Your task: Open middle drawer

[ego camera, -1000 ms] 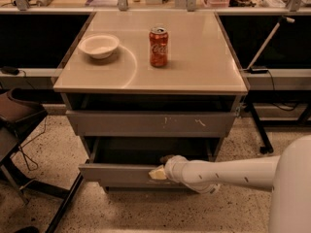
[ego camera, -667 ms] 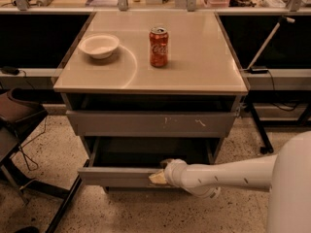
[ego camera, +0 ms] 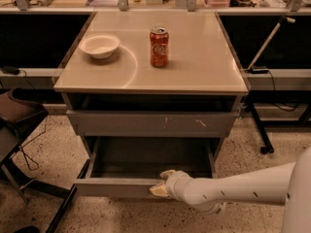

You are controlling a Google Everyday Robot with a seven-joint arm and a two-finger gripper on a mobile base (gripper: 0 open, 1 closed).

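The middle drawer (ego camera: 112, 187) is a wide shallow grey drawer. It stands pulled well out of the cabinet and shows its dark grey inside (ego camera: 150, 157). My gripper (ego camera: 163, 183) is at the drawer's front edge, right of its middle. One cream fingertip (ego camera: 167, 174) is inside the drawer and the other is on the outside face, so it is shut on the front panel. My white arm (ego camera: 238, 188) reaches in from the right. The lowest drawer is hidden.
The top drawer front (ego camera: 150, 124) with white scuff marks sits above, slightly out. A red cola can (ego camera: 159, 46) and a white bowl (ego camera: 99, 45) stand on the cabinet top (ego camera: 204, 67). A dark chair (ego camera: 19, 115) is at the left, a black stand (ego camera: 262, 106) at the right.
The middle drawer has slid further out toward the camera. My gripper has moved with it, still holding the front edge.
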